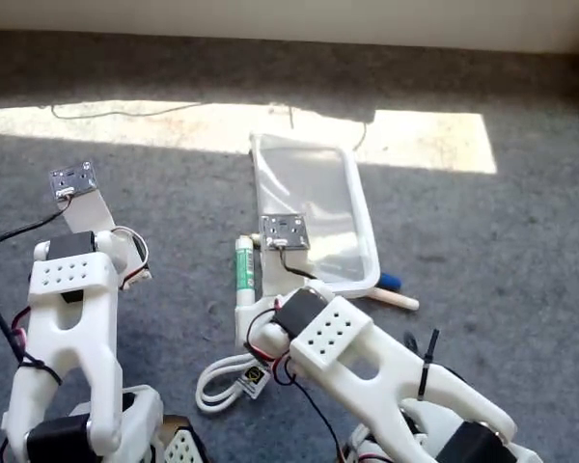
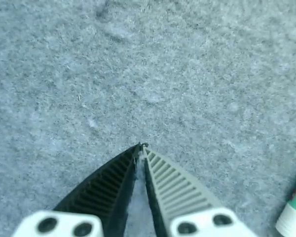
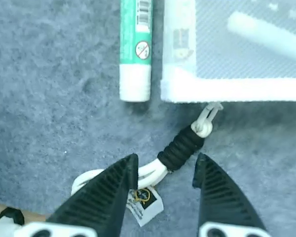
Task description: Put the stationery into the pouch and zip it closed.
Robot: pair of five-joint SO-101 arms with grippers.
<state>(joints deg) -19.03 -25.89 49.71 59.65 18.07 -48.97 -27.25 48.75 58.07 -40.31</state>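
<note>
Just beyond right pincer [image 3: 166, 158] lies the pouch [image 3: 237, 91].

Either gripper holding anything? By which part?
Nothing is held: the left gripper is shut, empty, over carpet; the right gripper is open over the pouch's strap.

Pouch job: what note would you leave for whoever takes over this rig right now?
Left hand: shut, empty, over bare carpet.
Right hand: open, over the black-wrapped cord, gripping nothing.
Pouch lies flat; whether its zip is open is unclear. Glue stick lies beside it, outside; a pale stick lies by its corner nearest the arms.
Done: nothing certain. Left: load the stationery, zip shut.
</note>
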